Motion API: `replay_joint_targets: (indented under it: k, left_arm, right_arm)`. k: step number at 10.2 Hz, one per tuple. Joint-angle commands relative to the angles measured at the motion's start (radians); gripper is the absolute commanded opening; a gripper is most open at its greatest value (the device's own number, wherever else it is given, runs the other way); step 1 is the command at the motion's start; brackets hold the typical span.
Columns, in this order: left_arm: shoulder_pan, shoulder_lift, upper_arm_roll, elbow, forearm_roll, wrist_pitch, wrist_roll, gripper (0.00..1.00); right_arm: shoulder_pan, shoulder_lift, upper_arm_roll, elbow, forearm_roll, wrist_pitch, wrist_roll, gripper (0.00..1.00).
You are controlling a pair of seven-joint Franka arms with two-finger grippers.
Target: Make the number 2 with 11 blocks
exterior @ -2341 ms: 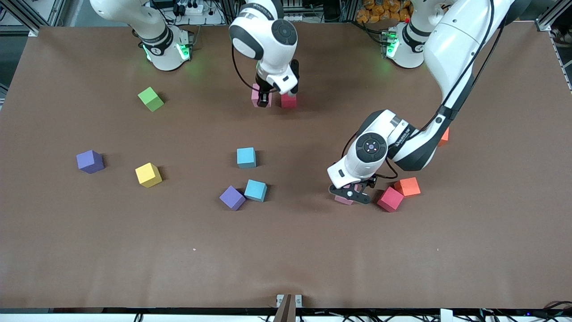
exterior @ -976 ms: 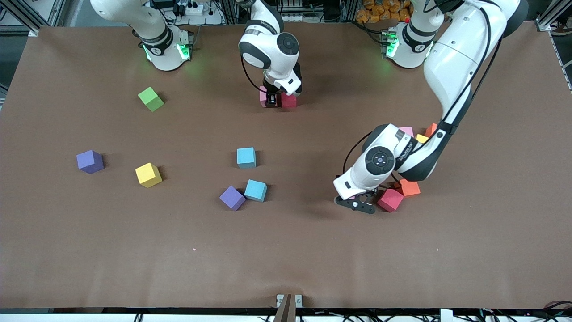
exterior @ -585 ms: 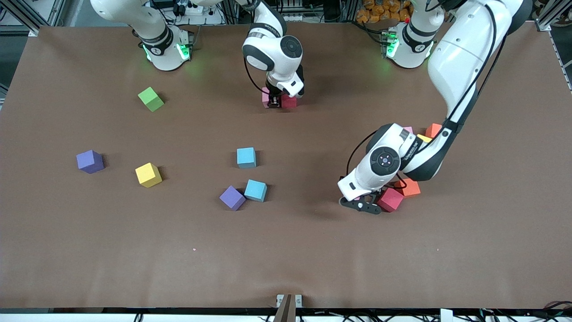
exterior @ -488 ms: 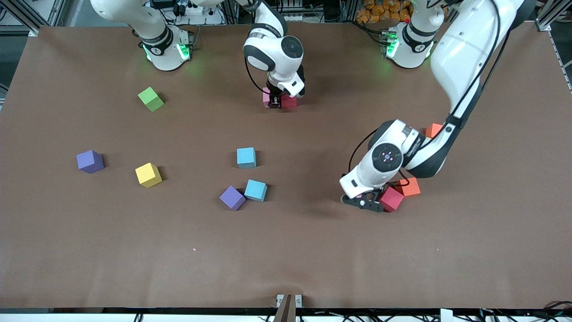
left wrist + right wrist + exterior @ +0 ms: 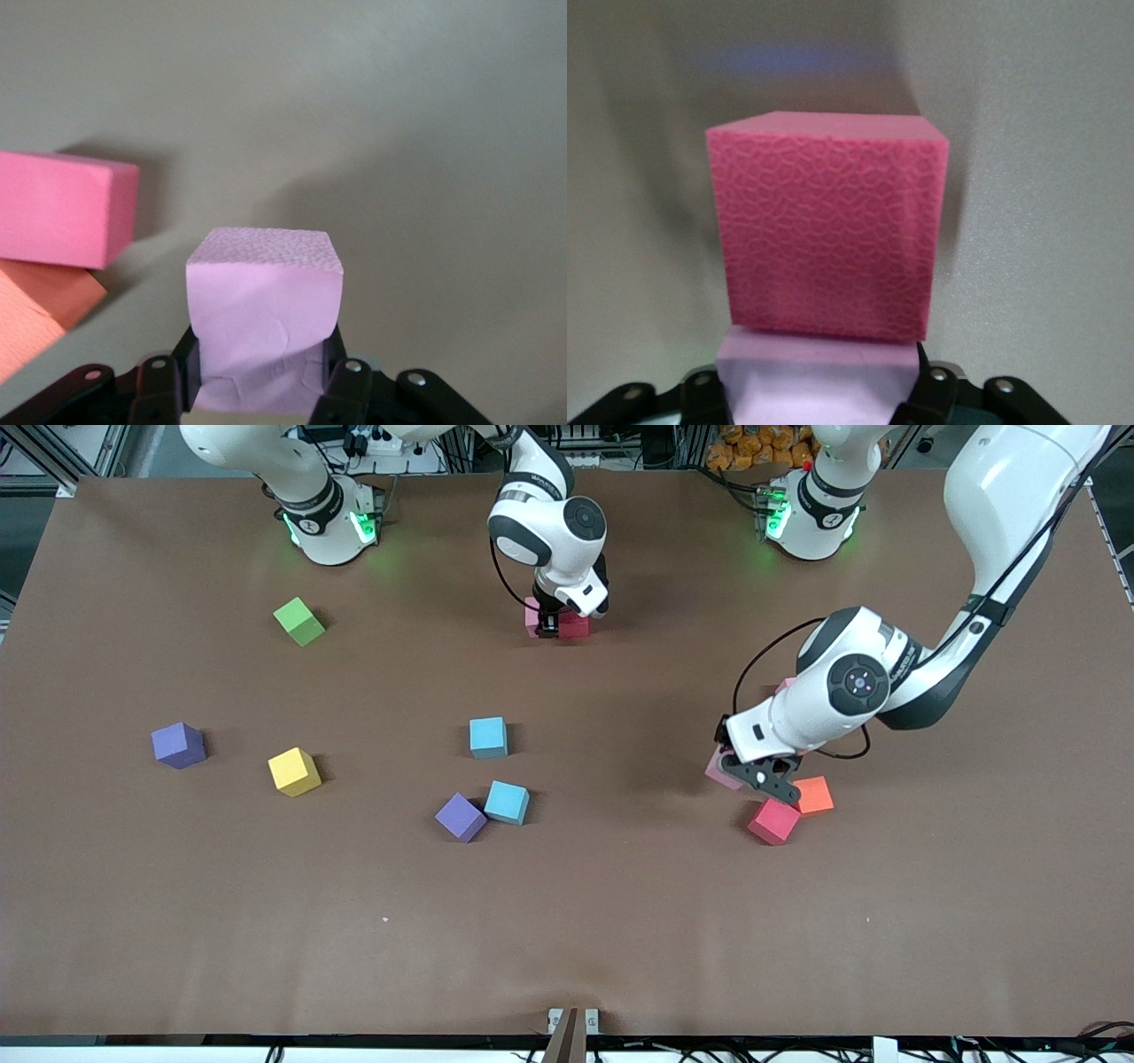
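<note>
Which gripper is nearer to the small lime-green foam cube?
The right gripper, low beside a red cube. The left gripper holds a pink cube, much farther from the lime-green cube.

Your blocks (image 5: 828, 226) matte, pebbled foam by the look, table (image 5: 620, 921) dull brown, arms (image 5: 1001, 487) glossy white plastic.

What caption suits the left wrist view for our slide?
Left end effector shut on a pink block, above the table beside a red block.

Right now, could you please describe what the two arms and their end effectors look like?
Both arms are glossy white with dark grey joint bands and black cables looping at the wrists; green lights glow at the bases. The left end effector and right end effector have black fingers with silver screws.
</note>
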Motion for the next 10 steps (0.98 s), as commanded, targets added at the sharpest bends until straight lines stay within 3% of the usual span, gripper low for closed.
replay_joint_targets:
  k: [1,7,10]
  left_arm:
    - [0.001,-0.061,-0.067,-0.098,0.044,0.012,-0.007,0.37]
    - [-0.024,-0.066,-0.203,-0.216,0.066,0.006,-0.033,0.31]
    - [-0.047,-0.066,-0.250,-0.244,0.067,0.006,-0.034,0.31]
  right_arm:
    - [0.010,0.009,-0.002,0.023,-0.020,-0.009,0.019,1.00]
    - [-0.028,-0.142,-0.002,0.022,-0.018,-0.177,0.009,1.00]
    - [-0.206,-0.263,-0.008,0.031,-0.018,-0.287,0.000,1.00]
